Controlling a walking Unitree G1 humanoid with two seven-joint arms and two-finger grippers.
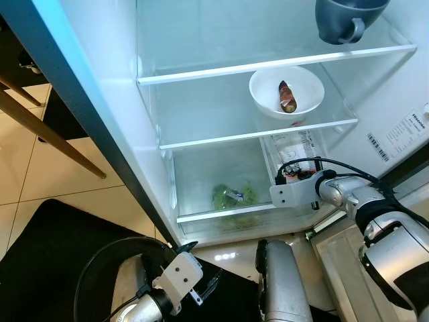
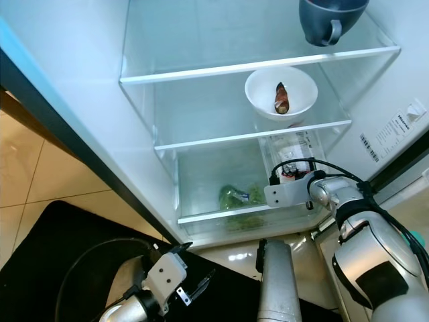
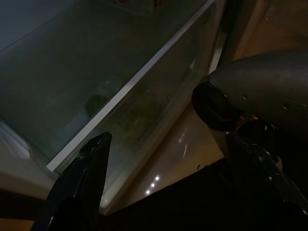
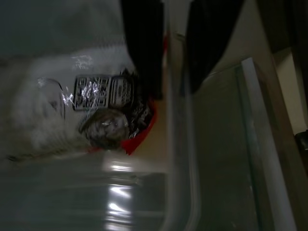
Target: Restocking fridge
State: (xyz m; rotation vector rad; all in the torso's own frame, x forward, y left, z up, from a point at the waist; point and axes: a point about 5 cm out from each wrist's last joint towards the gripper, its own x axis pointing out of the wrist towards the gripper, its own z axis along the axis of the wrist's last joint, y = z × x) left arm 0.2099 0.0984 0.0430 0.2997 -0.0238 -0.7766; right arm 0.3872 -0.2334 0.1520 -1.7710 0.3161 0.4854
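Now | right gripper point(image 4: 168, 53) reaching into fridge drawer point(image 1: 295, 151), fingers parted | left gripper point(image 3: 168, 187) low, open

**Open fridge: three glass shelves and a bottom drawer**

The top glass shelf point(image 1: 268, 64) carries a dark blue mug point(image 1: 347, 19) at its right end, handle toward the front. The shelf below it point(image 1: 255, 134) holds a white bowl point(image 1: 287, 92) on its right side, with a brown-and-red piece of food point(image 1: 287, 97) lying inside. Under that, on the right, a clear plastic packet with printed labels point(image 1: 295, 151) sits in the lowest compartment, up against the right wall. To its left, leafy greens in a clear wrap point(image 1: 233, 196) lie at the bottom of the clear drawer point(image 1: 201, 216). A black mat point(image 1: 40, 255) lies on the tiled floor point(image 1: 60, 174) before the fridge.
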